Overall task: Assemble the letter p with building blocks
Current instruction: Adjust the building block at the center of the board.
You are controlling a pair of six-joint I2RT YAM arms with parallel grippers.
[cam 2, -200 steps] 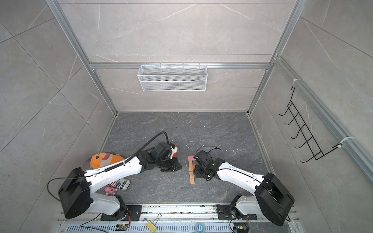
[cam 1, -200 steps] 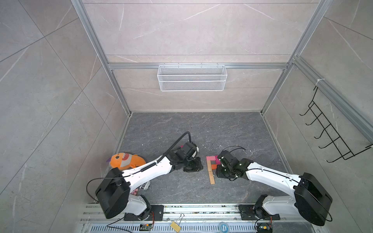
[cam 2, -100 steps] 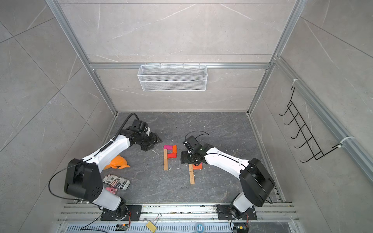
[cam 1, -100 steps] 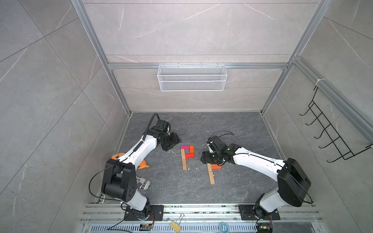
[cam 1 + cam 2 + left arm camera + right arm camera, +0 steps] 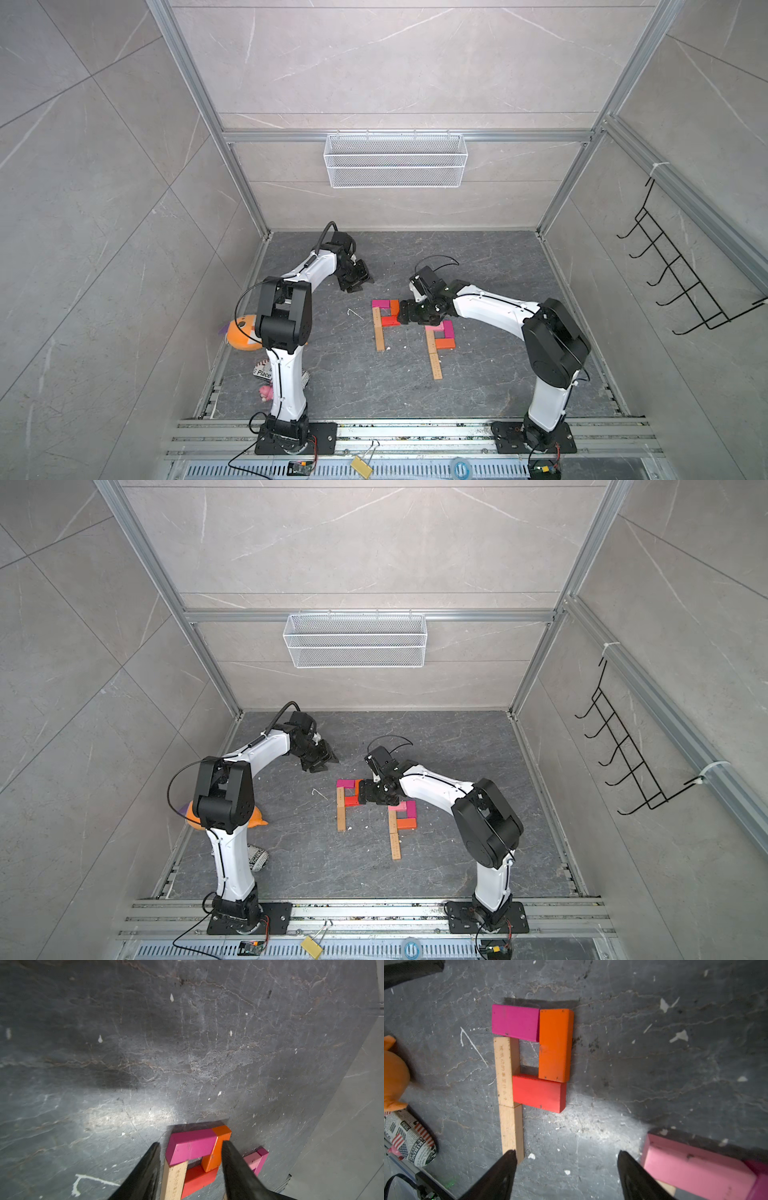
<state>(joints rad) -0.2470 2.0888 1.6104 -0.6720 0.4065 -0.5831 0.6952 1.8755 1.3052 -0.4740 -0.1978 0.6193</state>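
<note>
Dark stone floor [image 5: 478, 266] is carrying 1 letter p [image 5: 554, 1043] just ahead of the right gripper [image 5: 566, 1152], another letter p [image 5: 444, 343] beside it; it and the left gripper [image 5: 355, 283] are hanging released, empty, assembly seemingly finishing.

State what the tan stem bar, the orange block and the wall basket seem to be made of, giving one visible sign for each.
Tan stem bar: apparently bare wood, matte and unpainted. It has a pale speckled surface with stamped characters.
Orange block: probably wood under opaque matte paint. The colour is even, the edges are crisp and there are small dark nicks near the corners.
Wall basket: likely white-coated metal wire. It is a fine see-through mesh on thin rods.
</note>
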